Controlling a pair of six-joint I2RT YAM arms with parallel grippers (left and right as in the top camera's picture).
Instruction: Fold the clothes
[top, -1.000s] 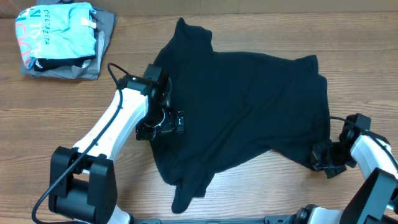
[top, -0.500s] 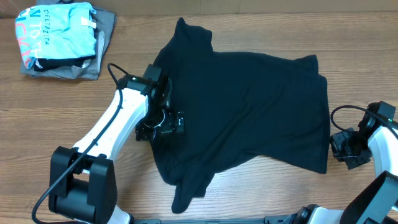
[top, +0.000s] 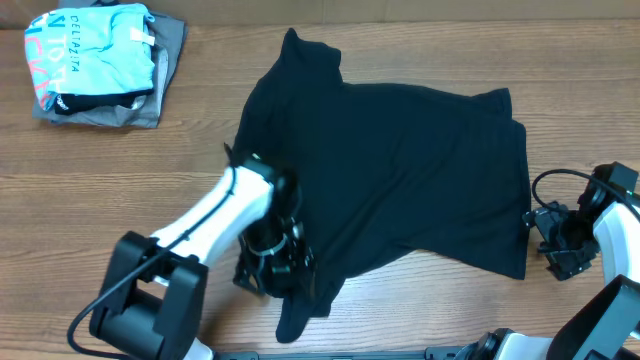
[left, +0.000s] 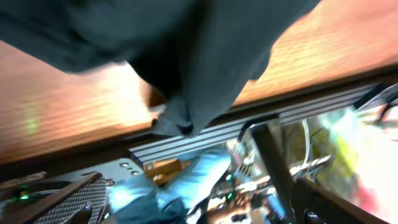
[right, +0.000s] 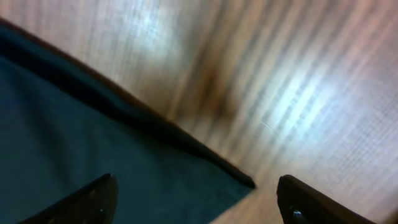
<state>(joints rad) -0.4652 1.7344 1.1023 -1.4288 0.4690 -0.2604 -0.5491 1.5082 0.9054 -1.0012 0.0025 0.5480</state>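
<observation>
Presently: one plain black short-sleeved T-shirt of soft fabric (top: 400, 170), lying spread and somewhat rumpled across the middle of the brown wood-grain surface (top: 100, 180), hem toward the right, one sleeve pointing to the far edge, the other to the near edge. Left arm (top: 215, 205), white with a black wrist, set over the near sleeve; left jaws spread wide. Right arm (top: 610, 225) just beside the shirt's near right corner; right jaws spread wide, gripping nothing, that corner and bare wood showing between the two dark fingertips (right: 93, 199). Light blue printed shirt (top: 95, 55) stacked on a grey folded garment (top: 165, 60), far left corner, well apart
</observation>
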